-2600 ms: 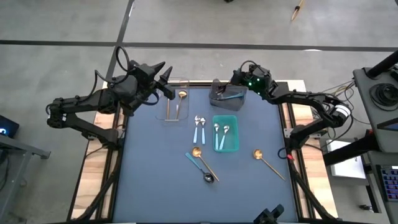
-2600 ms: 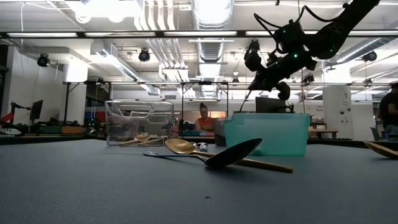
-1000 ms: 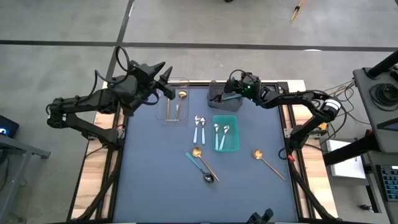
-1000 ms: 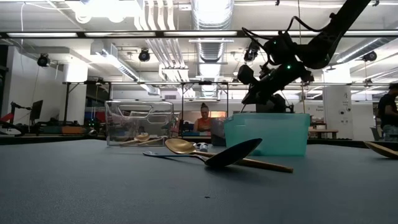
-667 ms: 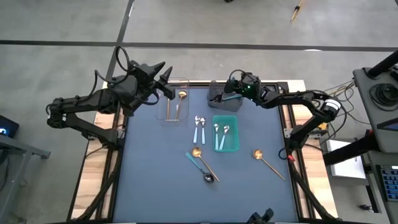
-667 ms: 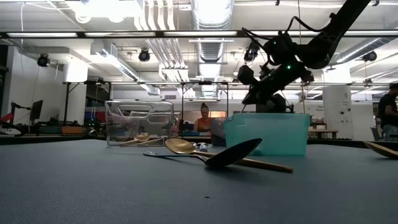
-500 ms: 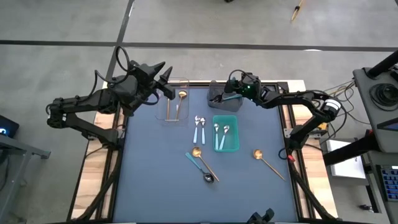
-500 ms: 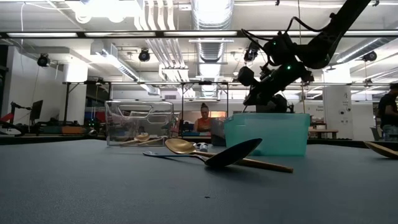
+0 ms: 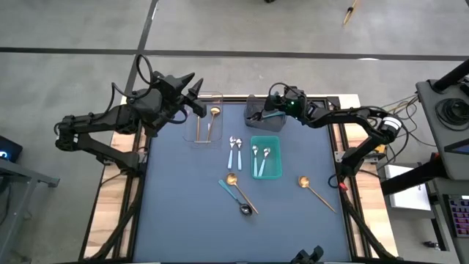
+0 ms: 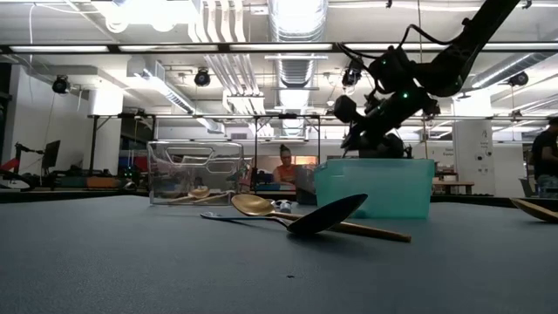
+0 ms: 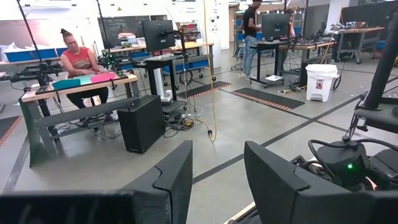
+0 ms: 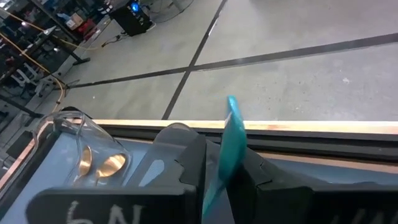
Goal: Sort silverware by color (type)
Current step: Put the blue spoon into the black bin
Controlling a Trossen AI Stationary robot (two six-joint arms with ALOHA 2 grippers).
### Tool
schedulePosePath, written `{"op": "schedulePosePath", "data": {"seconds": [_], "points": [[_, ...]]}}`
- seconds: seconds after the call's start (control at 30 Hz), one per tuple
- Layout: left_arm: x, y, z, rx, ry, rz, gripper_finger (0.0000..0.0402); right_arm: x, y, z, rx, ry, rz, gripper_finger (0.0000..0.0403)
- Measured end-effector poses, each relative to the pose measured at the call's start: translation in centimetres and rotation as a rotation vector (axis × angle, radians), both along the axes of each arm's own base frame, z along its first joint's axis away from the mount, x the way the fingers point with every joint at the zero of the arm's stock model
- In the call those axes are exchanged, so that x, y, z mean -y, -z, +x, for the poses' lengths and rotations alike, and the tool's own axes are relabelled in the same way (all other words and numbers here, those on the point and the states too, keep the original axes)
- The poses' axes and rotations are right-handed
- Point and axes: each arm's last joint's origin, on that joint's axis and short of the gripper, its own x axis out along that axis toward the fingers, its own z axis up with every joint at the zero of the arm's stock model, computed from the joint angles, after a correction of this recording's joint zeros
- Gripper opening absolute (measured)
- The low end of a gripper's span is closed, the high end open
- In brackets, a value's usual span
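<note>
- Holding a teal-handled spoon (image 12: 231, 140) pinched between its two fingers, the right gripper (image 9: 272, 110) hangs over the grey bin (image 9: 256, 122) at the far edge of the table (image 9: 183, 213). The handle stands up between the fingers in the right wrist view, and the bowl end is hidden below. I judge this the drop-off for the dark-bowled kind.
- The left gripper (image 9: 198, 94) waits above the clear bin (image 9: 198, 137), fingers spread with nothing between them. It is parked there, I judge, because the gold spoons in the bin (image 9: 213, 117) are its share of the sorting.
- The teal bin (image 9: 275, 158) in the middle of the table holds two blue-handled spoons (image 9: 261, 157). Two more of that kind (image 9: 234, 150) lie on the table just beside it, so they are not yet sorted.
- Nearer the front, a gold spoon (image 9: 237, 186) lies crossed with a dark spoon (image 9: 238, 201), the two touching. The crossing may make either one awkward to lift cleanly.
- Another gold spoon (image 9: 312, 189) lies alone toward the right side, well apart from the rest.
- In the low view the right arm's end sits above the bins' rims, high enough to release without striking a wall.
</note>
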Motion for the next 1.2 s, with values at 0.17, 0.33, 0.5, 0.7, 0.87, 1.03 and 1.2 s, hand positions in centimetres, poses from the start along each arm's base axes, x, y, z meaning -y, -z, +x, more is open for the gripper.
{"op": "schedulePosePath", "data": {"seconds": [0.17,0.33,0.5,0.7,0.87,1.03,1.2], "points": [[-0.01,0.00,0.00,0.000,0.000,0.000,0.0127,-0.01,0.06,-0.02,-0.005,0.000,0.004,0.0060],[-0.01,0.00,0.00,0.000,0.000,0.000,0.0127,-0.02,0.07,-0.02,0.000,0.004,0.010,0.0073],[-0.01,0.00,0.00,0.000,0.000,0.000,0.0127,-0.02,0.10,-0.03,0.000,0.005,0.014,0.0085],[0.00,0.00,0.00,0.000,0.000,0.000,0.0127,-0.04,0.17,-0.06,-0.005,0.006,0.021,0.0103],[0.00,0.00,0.00,0.000,0.000,0.000,0.0127,-0.04,0.20,-0.07,-0.006,0.007,0.023,0.0116],[-0.01,0.00,0.00,0.000,0.000,0.000,0.0127,-0.04,0.20,-0.07,-0.007,0.007,0.023,0.0123],[0.00,0.00,0.00,-0.002,0.000,0.001,0.0127,-0.09,0.38,-0.13,-0.022,0.006,0.036,0.0129]]}}
